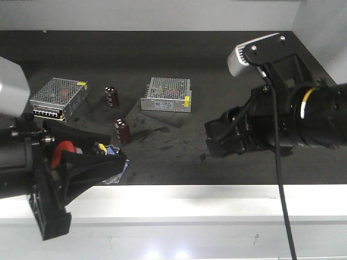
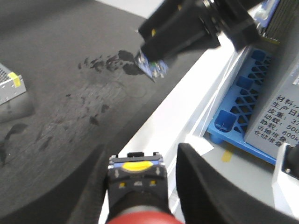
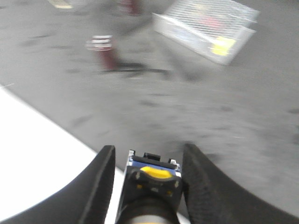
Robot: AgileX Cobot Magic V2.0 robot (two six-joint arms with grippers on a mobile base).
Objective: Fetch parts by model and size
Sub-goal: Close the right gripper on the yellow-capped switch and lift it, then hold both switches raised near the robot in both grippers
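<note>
My left gripper is at the front left, over the table's white edge. It is shut on the red-capped switch. In the left wrist view its red cap and black body sit between the fingers, midway at the left gripper. My right gripper hangs over the dark mat at the right. In the right wrist view this gripper is shut on a black-bodied, blue-based switch. Only a sliver of yellowish cap shows. The switch's blue base pokes out of the right gripper in the left wrist view.
Two metal-mesh power supply boxes and two dark brown capacitors stand on the dark mat. The white front edge runs across the foreground. A blue pallet lies on the floor beside the table.
</note>
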